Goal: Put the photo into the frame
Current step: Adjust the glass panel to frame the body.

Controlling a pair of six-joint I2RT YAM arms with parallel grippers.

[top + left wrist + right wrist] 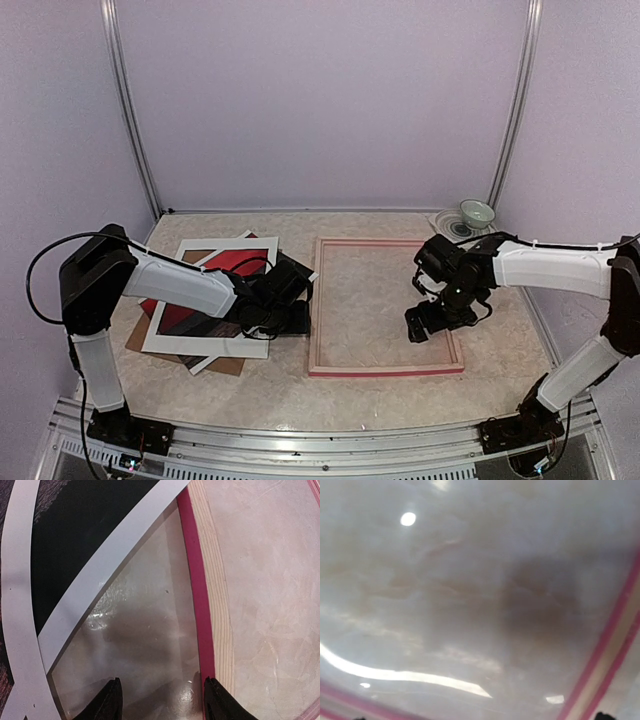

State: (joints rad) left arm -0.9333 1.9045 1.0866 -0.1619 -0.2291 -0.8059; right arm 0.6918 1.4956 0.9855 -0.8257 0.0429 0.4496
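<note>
Left claw (162, 696), spread, stays still at the frame's left edge; right claw (421, 328), also spread, hovers inside the frame (385, 369), likely to steady it

The top view looks down from above and behind both arms and takes in the whole table (260, 400). The left wrist view looks down from close by, past the left gripper (160, 705), at the frame (196, 605) and a white mat (100, 585). The right wrist view sits very near the tabletop, blurred. All three show the frame.
</note>
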